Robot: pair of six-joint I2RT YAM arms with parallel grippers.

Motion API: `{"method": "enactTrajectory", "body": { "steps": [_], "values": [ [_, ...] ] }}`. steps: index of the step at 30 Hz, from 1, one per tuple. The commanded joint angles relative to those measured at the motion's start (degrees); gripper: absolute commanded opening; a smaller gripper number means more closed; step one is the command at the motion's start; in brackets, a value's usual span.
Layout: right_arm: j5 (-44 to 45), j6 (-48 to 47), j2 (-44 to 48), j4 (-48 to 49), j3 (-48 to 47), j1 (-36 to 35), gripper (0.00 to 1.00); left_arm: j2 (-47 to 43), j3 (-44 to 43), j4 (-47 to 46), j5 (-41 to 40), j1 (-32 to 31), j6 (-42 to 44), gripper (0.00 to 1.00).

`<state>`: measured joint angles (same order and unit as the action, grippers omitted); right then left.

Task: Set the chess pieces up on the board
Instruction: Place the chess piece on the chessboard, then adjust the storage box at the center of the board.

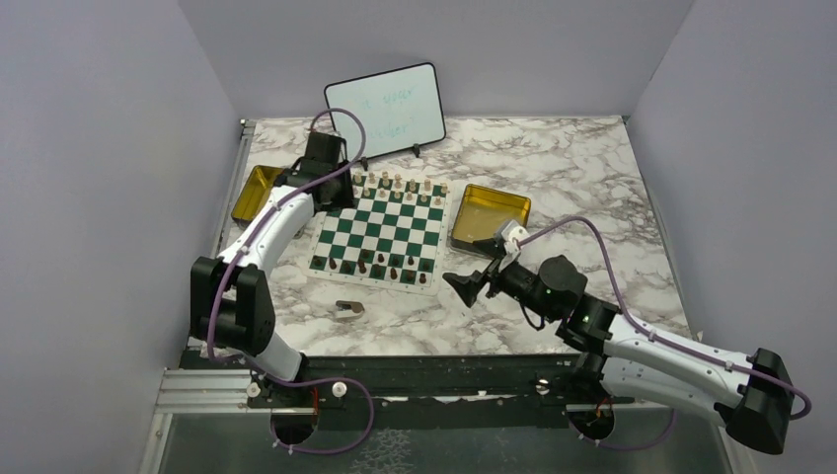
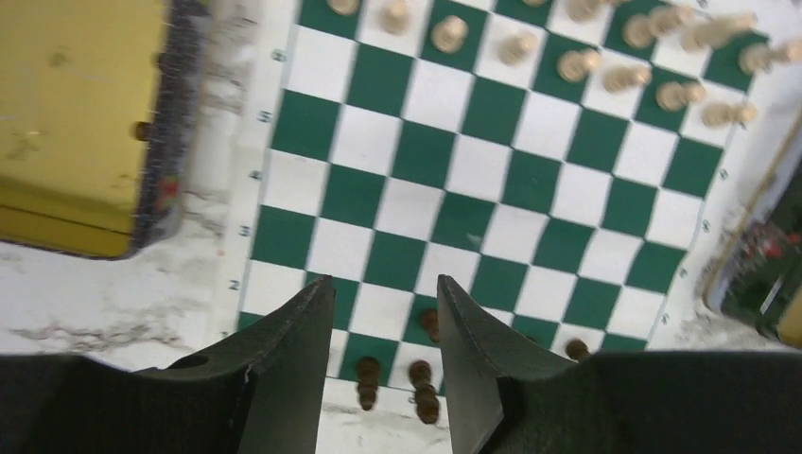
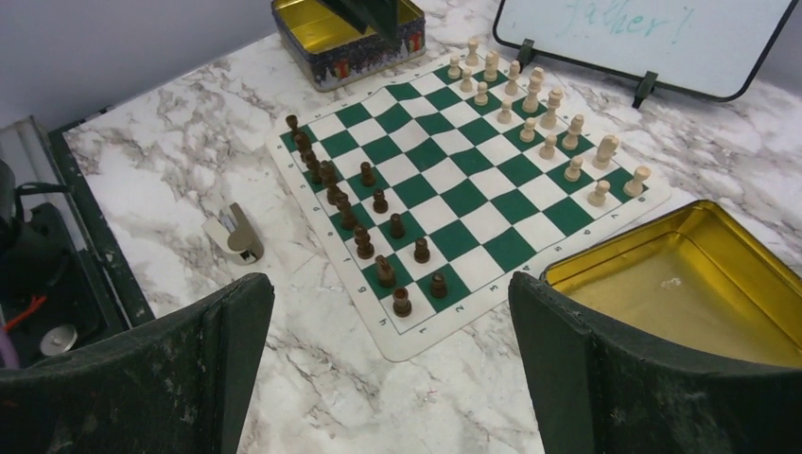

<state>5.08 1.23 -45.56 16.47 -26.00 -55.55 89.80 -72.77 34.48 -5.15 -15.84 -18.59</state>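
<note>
Tins (image 1: 491,212) flank board (image 1: 380,232); whiteboard (image 1: 385,109) stands behind.

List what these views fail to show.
- Whiteboard writing: faint in the top view, cut off by the top edge in the right wrist view.
- Light chess pieces: blurred in the left wrist view, too small from above to tell types.
- Left gripper: hidden under its wrist in the top view.
- Left gold tin: partly covered by the left arm from above, cropped in the left wrist view.

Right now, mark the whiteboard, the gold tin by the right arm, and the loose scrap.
whiteboard (image 1: 387,107), top view, centre of its white face.
gold tin (image 1: 491,210), top view, bare inner floor.
scrap (image 1: 348,308), top view, its middle.
</note>
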Motion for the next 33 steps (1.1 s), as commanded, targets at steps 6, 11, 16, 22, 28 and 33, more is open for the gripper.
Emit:
{"method": "enactTrajectory", "body": {
  "steps": [6, 11, 16, 22, 28, 33],
  "values": [
    [4.9, 9.4, -5.6, -14.7, -12.5, -0.2, 1.0, -0.8, -4.2, -4.0, -2.1, 14.2, -0.5, 0.47],
    [6.9, 10.4, -5.9, -19.4, -16.6, -0.2, 1.0, 1.2, -6.1, -6.4, -2.5, 19.5, -1.6, 0.47],
    [9.5, 11.1, -5.2, -21.5, -16.6, -0.3, 1.0, 3.6, -5.8, -10.0, -2.1, 23.0, -3.5, 0.47],
    [17.4, 14.4, -3.7, -24.9, -15.7, -0.2, 1.0, 5.6, -5.0, -12.4, 1.0, 24.4, -5.5, 0.48],
    [19.9, 12.2, -4.6, -21.4, -14.7, -0.2, 1.0, 4.9, -4.2, -13.9, 6.8, 28.9, -6.4, 0.48],
    [17.2, 13.9, -8.4, -28.1, -20.2, -0.3, 1.0, 4.1, -2.5, -13.8, 5.5, 29.2, -8.0, 0.5]
  ]
}}
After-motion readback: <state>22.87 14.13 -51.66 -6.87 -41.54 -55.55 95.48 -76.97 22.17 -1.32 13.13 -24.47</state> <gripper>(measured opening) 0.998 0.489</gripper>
